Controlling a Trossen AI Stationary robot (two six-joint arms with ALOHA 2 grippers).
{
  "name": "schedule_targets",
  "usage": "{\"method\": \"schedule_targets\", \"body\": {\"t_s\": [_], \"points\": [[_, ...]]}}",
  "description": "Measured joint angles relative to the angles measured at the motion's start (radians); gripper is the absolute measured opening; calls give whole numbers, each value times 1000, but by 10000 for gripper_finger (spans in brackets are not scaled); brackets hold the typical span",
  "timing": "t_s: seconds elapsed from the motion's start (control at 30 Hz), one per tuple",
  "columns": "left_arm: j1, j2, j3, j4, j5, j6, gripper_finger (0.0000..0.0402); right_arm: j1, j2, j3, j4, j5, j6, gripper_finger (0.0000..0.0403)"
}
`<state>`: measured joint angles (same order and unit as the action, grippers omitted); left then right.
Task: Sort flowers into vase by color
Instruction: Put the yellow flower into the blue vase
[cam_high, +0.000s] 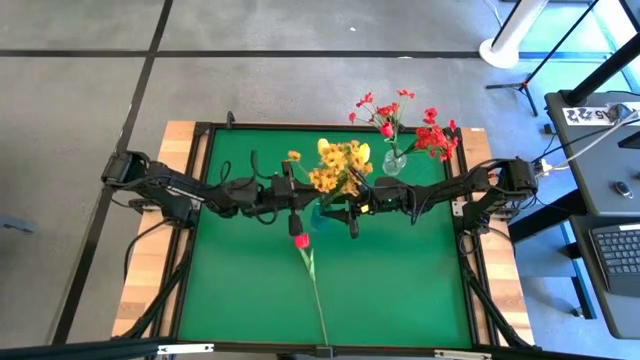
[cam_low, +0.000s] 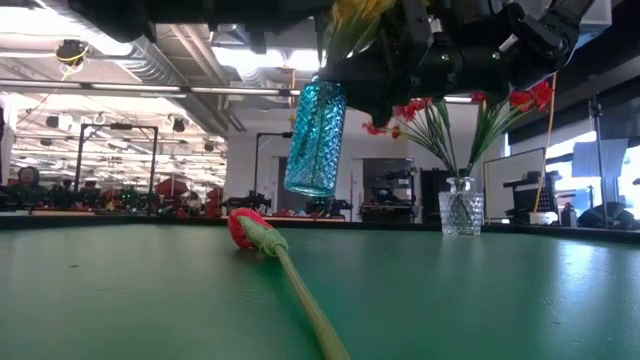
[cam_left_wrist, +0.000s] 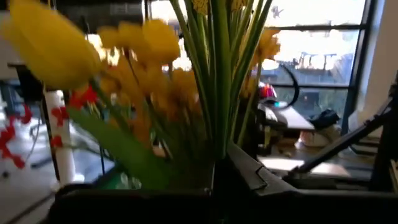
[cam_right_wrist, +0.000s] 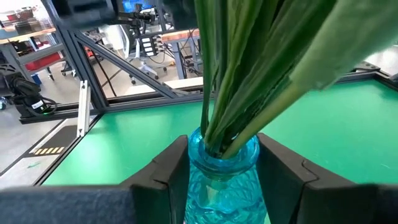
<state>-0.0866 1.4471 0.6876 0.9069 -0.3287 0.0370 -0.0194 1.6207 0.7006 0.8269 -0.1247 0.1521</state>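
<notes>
One red tulip (cam_high: 301, 241) lies on the green table (cam_high: 400, 290) (workshop beyond).

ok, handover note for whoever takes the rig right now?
Right end effector: closed on the blue vase, held tilted above the mat.
Left end effector: shut, beside that vase; holding yellow flower stems.
Yellow flowers are in the blue vase. Red flowers are in the clear vase at the mat's far edge.
Left: one red tulip lies on the mat; it probably goes with the reds. Blue vase needs setting down.
</notes>
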Motion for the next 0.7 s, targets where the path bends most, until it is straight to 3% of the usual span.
{"method": "schedule_targets", "body": {"t_s": [0.47, 0.7], "points": [[-1, -1, 2, -199, -3, -149, 6, 1, 3, 35, 17, 8, -18, 149], [-14, -5, 3, -271, -15, -190, 6, 1, 0, 103, -120, 23, -58, 149]]}}
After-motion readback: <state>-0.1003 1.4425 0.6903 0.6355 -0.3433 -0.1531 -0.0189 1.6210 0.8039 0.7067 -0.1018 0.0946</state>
